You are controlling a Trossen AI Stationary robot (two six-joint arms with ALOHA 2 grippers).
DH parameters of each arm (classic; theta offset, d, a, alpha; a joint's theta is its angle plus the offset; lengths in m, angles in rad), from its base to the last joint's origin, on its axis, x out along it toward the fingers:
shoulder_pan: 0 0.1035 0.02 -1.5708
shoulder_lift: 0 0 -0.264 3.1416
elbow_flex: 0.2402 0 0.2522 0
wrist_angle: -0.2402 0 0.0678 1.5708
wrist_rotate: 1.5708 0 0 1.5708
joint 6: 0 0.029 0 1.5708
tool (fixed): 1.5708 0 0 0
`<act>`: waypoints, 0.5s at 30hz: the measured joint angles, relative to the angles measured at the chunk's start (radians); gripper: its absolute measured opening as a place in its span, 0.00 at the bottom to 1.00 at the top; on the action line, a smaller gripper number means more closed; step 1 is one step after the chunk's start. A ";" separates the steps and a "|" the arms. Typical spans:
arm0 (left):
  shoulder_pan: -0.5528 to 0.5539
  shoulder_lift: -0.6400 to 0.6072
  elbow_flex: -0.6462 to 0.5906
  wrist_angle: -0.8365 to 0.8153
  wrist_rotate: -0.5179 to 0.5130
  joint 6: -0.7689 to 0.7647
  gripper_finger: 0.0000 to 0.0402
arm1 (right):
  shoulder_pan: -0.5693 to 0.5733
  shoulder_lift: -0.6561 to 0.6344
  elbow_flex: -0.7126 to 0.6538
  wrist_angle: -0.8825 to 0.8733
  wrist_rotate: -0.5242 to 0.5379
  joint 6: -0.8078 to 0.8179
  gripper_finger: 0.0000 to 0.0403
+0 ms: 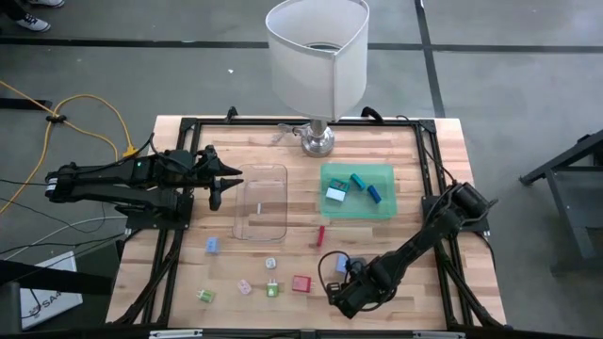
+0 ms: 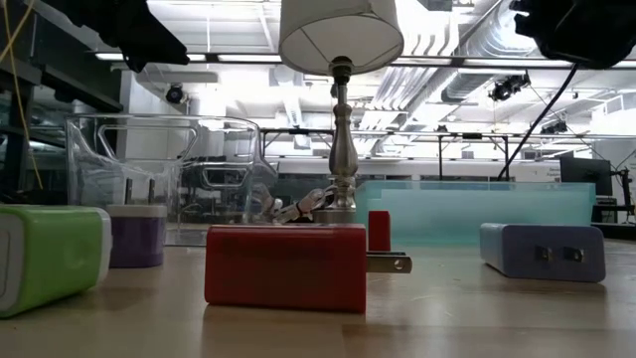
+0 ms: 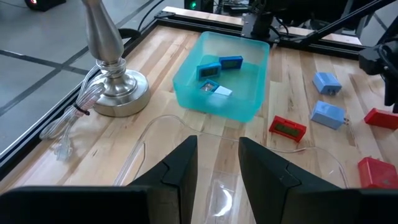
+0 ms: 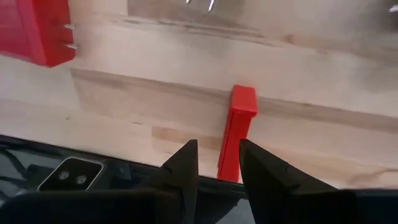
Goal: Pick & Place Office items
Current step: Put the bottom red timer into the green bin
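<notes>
The office items lie scattered on the near half of the table: a red stick [image 1: 321,235] [image 4: 236,134], a red plug block [image 1: 301,283] [image 2: 285,267], pale blue blocks [image 1: 213,245] [image 1: 341,264], green pieces [image 1: 205,295] [image 1: 272,290] and a pink one [image 1: 245,287]. Several blue pieces [image 3: 219,65] rest in the green tray [image 1: 384,209]. My left gripper [image 1: 224,184] [image 3: 217,149] hovers open at the clear tray's [image 1: 260,201] left end. My right gripper [image 1: 339,299] [image 4: 217,152] is open over the table's near edge, with another red block beyond its fingertips, untouched.
A lamp [image 1: 317,56] stands at the far edge, its metal base [image 3: 115,87] and coiled cable [image 3: 71,121] beside the green tray. The black table frame [image 4: 68,177] runs under my right gripper. Bare wood shows between the trays and the scattered pieces.
</notes>
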 joint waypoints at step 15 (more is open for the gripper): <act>0.000 0.000 0.000 0.000 0.000 0.000 0.27 | -0.003 0.004 0.000 -0.047 -0.034 0.004 0.26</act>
